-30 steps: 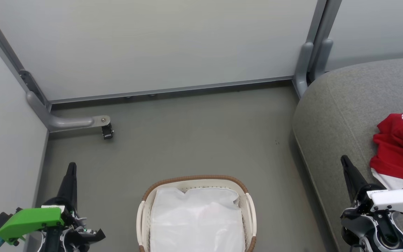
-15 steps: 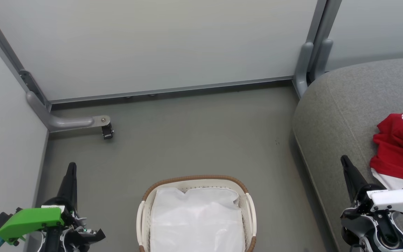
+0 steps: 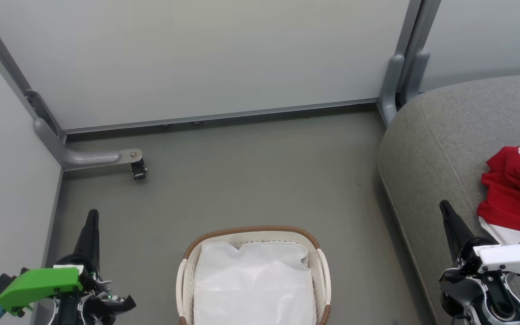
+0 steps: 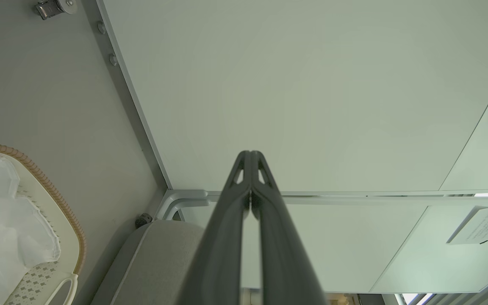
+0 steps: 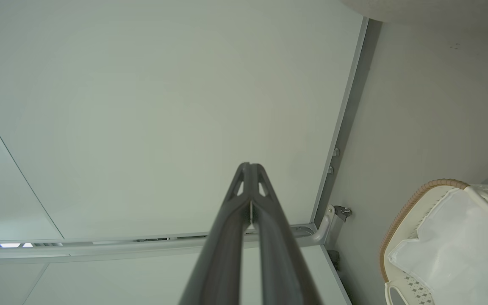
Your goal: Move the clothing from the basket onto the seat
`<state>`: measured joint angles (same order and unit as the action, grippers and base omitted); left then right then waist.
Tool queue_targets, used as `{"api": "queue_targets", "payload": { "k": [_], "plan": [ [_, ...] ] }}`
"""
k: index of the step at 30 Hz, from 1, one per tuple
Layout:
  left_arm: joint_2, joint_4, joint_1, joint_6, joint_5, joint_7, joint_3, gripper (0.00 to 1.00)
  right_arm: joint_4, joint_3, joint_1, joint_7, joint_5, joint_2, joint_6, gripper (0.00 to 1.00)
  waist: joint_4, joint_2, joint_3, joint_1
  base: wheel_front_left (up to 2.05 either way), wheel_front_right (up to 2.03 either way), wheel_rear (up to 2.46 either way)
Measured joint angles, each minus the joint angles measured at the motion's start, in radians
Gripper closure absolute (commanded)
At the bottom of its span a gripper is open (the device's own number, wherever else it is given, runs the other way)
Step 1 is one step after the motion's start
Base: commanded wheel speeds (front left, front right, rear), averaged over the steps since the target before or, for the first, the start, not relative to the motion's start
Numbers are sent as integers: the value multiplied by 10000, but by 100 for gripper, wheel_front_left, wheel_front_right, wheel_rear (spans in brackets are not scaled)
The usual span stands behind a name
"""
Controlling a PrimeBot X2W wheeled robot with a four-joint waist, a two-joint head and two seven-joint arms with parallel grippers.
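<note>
Grey woven sofa seat [image 3: 436, 135] at right, grey floor [image 3: 251, 171], white perforated basket [image 3: 251, 230] at bottom centre with white sheet [image 3: 253, 284] inside, red clothing [image 3: 513, 194] lying on the seat, left gripper [image 3: 92, 215] low left, jaws pressed together, empty, right gripper [image 3: 444, 206] near the clothing, jaws likewise closed, empty.

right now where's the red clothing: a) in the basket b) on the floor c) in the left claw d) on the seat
d: the clothing lies on the grey seat, while the basket holds a white sheet.
</note>
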<state>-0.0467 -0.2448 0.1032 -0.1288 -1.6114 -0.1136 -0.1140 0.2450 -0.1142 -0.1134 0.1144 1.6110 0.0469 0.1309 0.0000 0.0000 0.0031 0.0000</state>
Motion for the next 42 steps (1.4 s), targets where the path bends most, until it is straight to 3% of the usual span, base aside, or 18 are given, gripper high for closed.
{"api": "queue_targets", "payload": {
  "k": [42],
  "plan": [
    [0, 2, 0, 0, 0, 0, 0, 100, 0, 0, 0, -2, 0, 2, 0, 100, 0, 0, 0, 0, 0, 0, 0]
  ]
}}
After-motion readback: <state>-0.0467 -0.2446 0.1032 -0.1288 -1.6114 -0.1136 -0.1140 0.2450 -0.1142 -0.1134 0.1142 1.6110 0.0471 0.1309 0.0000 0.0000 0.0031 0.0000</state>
